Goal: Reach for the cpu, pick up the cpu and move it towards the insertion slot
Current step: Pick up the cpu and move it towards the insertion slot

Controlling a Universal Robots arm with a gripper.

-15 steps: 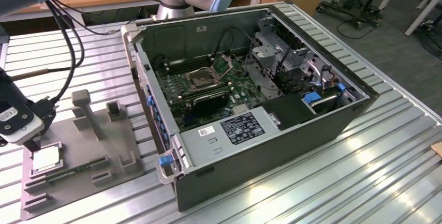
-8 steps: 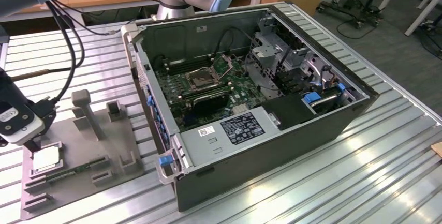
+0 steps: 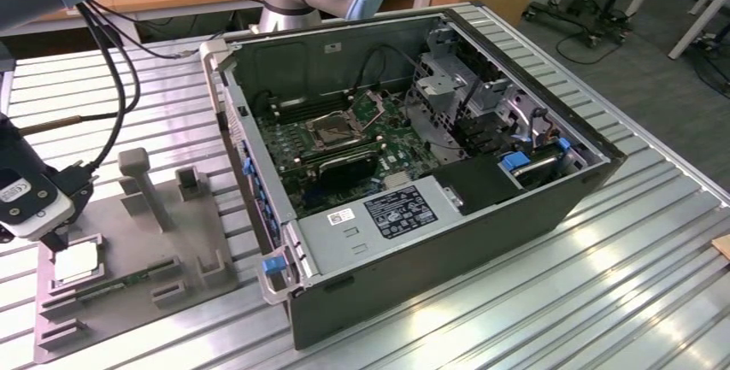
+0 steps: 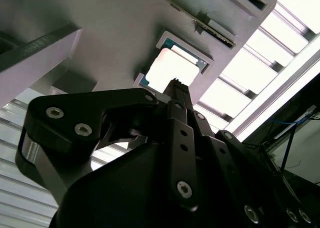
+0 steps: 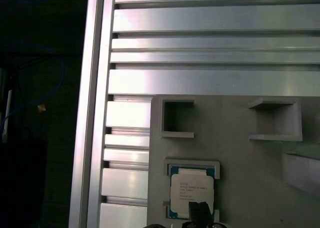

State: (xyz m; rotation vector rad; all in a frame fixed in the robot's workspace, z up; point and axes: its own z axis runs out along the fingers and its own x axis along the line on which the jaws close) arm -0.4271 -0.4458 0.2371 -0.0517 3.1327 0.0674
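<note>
Gripper (image 3: 48,235): poised tip-down directly over the cpu (image 3: 78,261), very close. Whether it is open or closed cannot be told, nor whether it touches the chip.

Cpu: in both wrist views (image 4: 172,67) (image 5: 191,192) it lies flat in a shallow pocket of the grey fixture plate (image 3: 188,246), pale top upward, right below the gripper tip (image 4: 176,82) (image 5: 200,211). Not lifted.

Insertion slot (image 3: 338,131): well apart from the gripper, on the board inside the open computer case (image 3: 456,242).

Step, as judged: end of the reach, grasp not yet shown.

Requirement, as judged: a square, centred hold on the chip's sides and a straight lift, since the raised pocket rim (image 5: 192,163) hugs the chip's edges.

Clearances:
- The fixture's upright posts (image 3: 139,182) stand between the gripper and the case.
- A green circuit strip (image 3: 114,284) lies just beyond the chip.
- The case's side wall (image 3: 234,122) must be cleared from above.
- Open slatted table (image 3: 593,284) lies around the fixture, with its edge near the gripper.
</note>
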